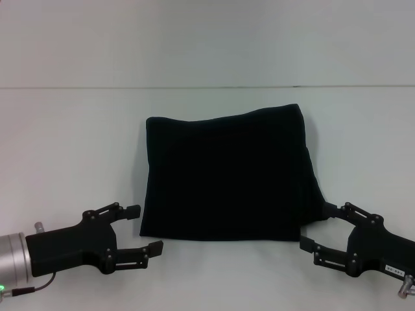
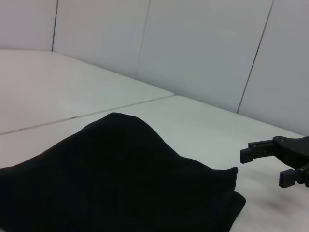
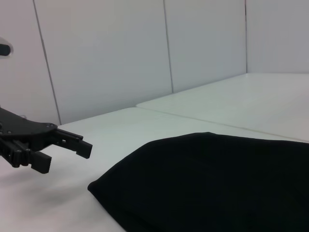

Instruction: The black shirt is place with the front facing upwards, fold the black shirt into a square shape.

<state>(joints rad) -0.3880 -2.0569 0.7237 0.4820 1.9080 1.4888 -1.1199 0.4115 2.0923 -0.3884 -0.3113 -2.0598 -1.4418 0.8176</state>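
Left gripper [image 1: 138, 229] fingers spread, beside near-left corner | right gripper [image 1: 316, 226] spread, near-right corner | black shirt [image 1: 227, 175] folded square

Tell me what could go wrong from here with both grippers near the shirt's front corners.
The right gripper, fingers open, hovers by the near corner of the folded black cloth shirt; brushing the cloth could drag that corner and spoil the square. The open left gripper is apart, so lower risk. The back edge already looks slanted.
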